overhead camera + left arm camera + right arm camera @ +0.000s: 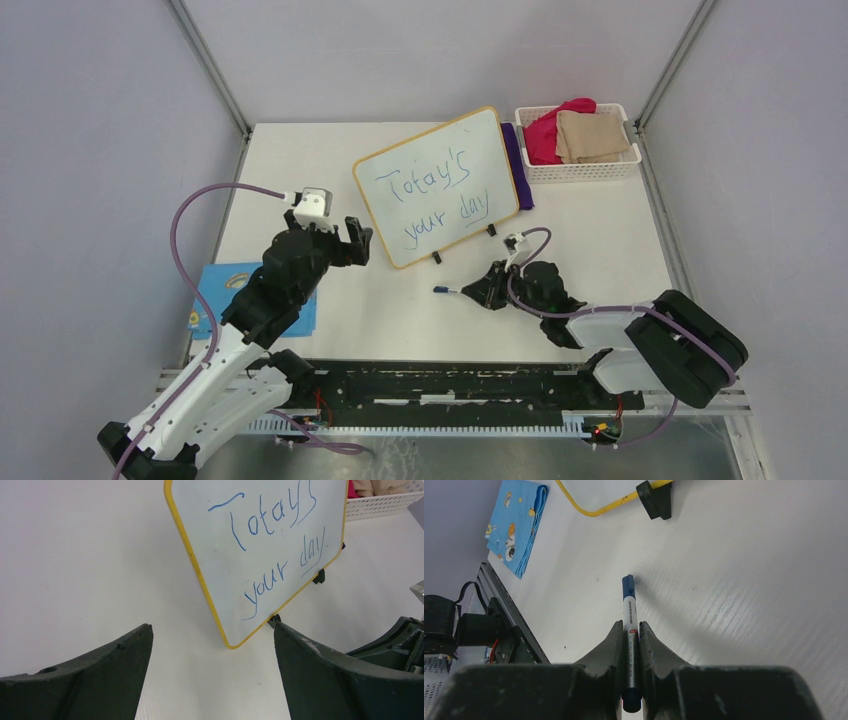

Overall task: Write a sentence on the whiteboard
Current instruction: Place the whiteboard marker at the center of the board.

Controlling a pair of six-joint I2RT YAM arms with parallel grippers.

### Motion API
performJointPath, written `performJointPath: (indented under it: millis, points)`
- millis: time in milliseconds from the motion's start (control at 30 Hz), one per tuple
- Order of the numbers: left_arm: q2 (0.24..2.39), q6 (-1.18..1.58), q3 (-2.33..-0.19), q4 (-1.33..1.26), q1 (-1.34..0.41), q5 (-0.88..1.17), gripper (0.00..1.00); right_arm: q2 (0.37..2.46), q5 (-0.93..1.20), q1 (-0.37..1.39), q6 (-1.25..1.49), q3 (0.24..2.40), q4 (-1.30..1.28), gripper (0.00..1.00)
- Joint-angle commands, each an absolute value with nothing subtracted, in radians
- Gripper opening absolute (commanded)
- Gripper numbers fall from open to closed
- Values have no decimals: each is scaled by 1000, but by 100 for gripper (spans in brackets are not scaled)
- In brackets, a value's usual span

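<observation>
The sentence (pixel 432 192) looks complete on the whiteboard (pixel 437 185), which sits far and central on the surface (pixel 600 230). Just near of it, the right end effector (pixel 629 630) grasps a marker (pixel 629 607). The left end effector (pixel 357 240) is released, left of the board. Writing seems done, so the next move is probably to lay the marker down gently.

Whiteboard (pixel 437 186): middle-back of the table (pixel 600 230), bearing the sentence (pixel 432 195).
Basket (pixel 580 172): back right corner, right of the whiteboard, cloths (pixel 590 135) inside.
Booklet (pixel 225 290): left edge, partly under the left arm.
Marker (pixel 447 290): before the whiteboard, clamped in the right gripper (pixel 472 292).
Left gripper (pixel 358 240): just left of the whiteboard, apart.
</observation>
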State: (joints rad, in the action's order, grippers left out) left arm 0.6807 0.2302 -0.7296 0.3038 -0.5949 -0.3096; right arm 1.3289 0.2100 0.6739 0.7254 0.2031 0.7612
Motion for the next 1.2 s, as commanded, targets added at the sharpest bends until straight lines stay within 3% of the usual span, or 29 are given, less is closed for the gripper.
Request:
performJointPath:
  millis: [0, 700, 1167]
  points:
    - [680, 234, -732, 260, -592, -321, 95, 1366, 207, 662, 709, 171, 739, 12]
    - [685, 233, -729, 262, -592, -333, 94, 1470, 210, 630, 689, 143, 807, 19]
    - [693, 233, -728, 261, -592, -331, 94, 1450, 184, 610, 657, 126, 763, 31]
